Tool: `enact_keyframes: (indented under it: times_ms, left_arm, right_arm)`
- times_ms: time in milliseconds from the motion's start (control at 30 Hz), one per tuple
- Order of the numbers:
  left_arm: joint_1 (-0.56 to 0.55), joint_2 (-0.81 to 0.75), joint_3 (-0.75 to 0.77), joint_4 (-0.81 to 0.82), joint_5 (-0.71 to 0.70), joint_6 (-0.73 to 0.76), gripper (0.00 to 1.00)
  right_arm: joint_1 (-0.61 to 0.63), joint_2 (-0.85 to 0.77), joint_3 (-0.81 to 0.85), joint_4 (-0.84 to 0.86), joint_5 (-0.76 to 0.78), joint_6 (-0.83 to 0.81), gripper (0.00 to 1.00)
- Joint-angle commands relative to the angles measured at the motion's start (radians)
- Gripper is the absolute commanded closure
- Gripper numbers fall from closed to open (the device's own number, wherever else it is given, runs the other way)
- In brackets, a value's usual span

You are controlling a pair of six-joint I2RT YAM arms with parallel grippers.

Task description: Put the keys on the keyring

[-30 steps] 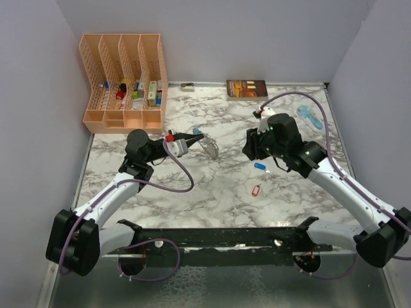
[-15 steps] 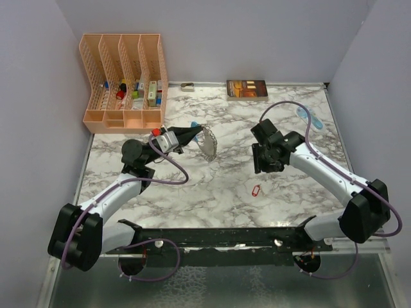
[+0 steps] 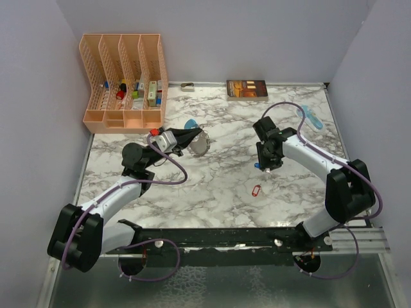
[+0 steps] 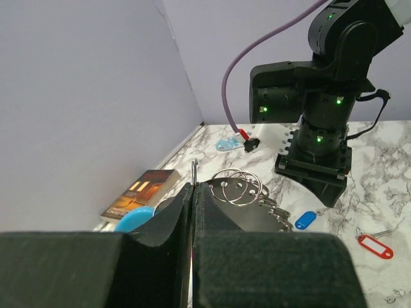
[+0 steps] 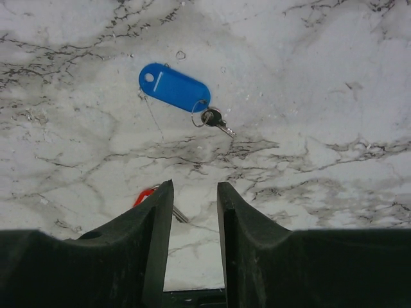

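My left arm (image 3: 109,192) is reaching from its base at the lower left of the top view, with its wrist pointing rightward toward the middle of the counter (image 3: 212,192). My left jaws are pressing fully together on the keyring (image 3: 200,144), pinching one thin wire of it while the rings are hanging off the tips. My right arm (image 3: 321,160) is stretching up and leftward from the lower right, its wrist pointing straight down right of centre. My right jaws are standing partly open with nothing between them, hovering over the counter.

The top view is showing the red key (image 3: 255,190) lying alone below my right wrist, while the blue key (image 5: 174,88) is only a speck at that wrist's lower edge there. My right wrist view is showing it plainly. The blue tag, its small split ring and the tiny metal key are lying flat in the upper middle of the frame, beyond my fingers (image 5: 144,231) and apart from them. The red tag is peeking out beside the left one.

My left wrist view is showing the wire standing up between my closed fingers (image 4: 160,224), with overlapping rings past them and the light-blue strap (image 4: 136,218) at the lower left. Farther off, both keys are lying at the lower right beside my right wrist, and a book (image 4: 141,191) is lying by the wall. Only the top view is showing the orange organiser (image 3: 125,80) at the upper left.
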Motion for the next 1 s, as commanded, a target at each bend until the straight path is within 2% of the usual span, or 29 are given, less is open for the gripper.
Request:
enact_keyframes:
  times_ms: [0,200,433,567,700,967]
  left_arm:
    - [-0.007,-0.035,0.002,0.041,-0.038,-0.009,1.0]
    - [-0.007,-0.03,0.0,0.039,-0.035,-0.013,1.0]
    - [-0.007,-0.023,0.006,0.039,-0.022,-0.008,1.0]
    - [-0.007,-0.023,0.004,0.039,-0.016,-0.003,1.0]
    - [-0.007,-0.021,0.002,0.039,-0.016,0.006,1.0]
    - [-0.007,-0.011,0.002,0.059,-0.013,0.001,1.0]
  right_arm:
    - [-0.002,0.014,-0.002,0.081,-0.034,-0.057,0.67]
    - [-0.003,0.002,-0.039,0.088,-0.147,-0.056,0.68]
    - [-0.002,0.054,-0.005,0.015,-0.226,0.044,0.75]
    - [-0.002,0.074,0.015,-0.021,-0.252,0.083,0.74]
    - [-0.002,0.056,0.0,-0.046,-0.245,0.118,0.67]
    - [-0.002,0.035,-0.041,-0.077,-0.244,0.184,0.66]
